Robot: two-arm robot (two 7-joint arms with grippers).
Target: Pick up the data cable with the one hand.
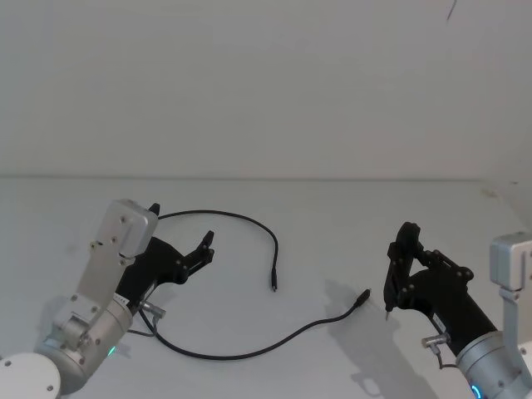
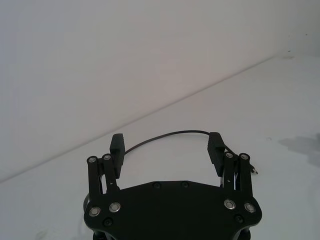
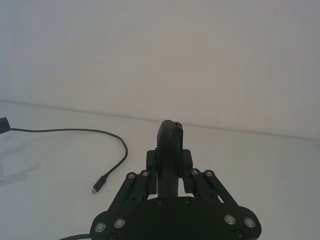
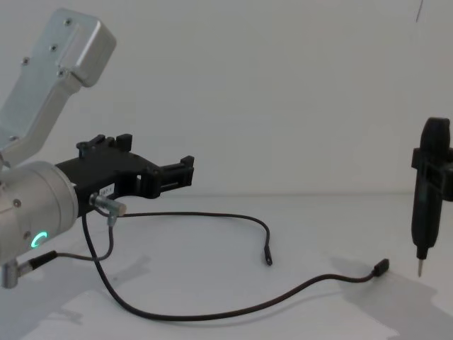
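The data cable (image 1: pixel 249 223) lies on the white table as one long black loop. One plug (image 1: pixel 272 286) rests mid-table and the other plug (image 1: pixel 363 295) sits further right. My left gripper (image 1: pixel 180 224) hovers open above the loop's left part. In the left wrist view the cable (image 2: pixel 170 133) runs on the table between the left gripper's (image 2: pixel 166 145) spread fingers. From the chest view this gripper is clearly raised off the cable (image 4: pixel 212 214). My right gripper (image 1: pixel 401 259) is shut on a black pen-like tool (image 4: pixel 425 198), its metal tip pointing down just right of the second plug.
White table (image 1: pixel 332 216) against a plain white wall. A thin lead with a silver plug (image 4: pixel 107 205) hangs from my left wrist, close to the cable. The pen-like tool (image 3: pixel 170 145) stands upright in the right wrist view, with the cable plug (image 3: pixel 99 186) to the left of it.
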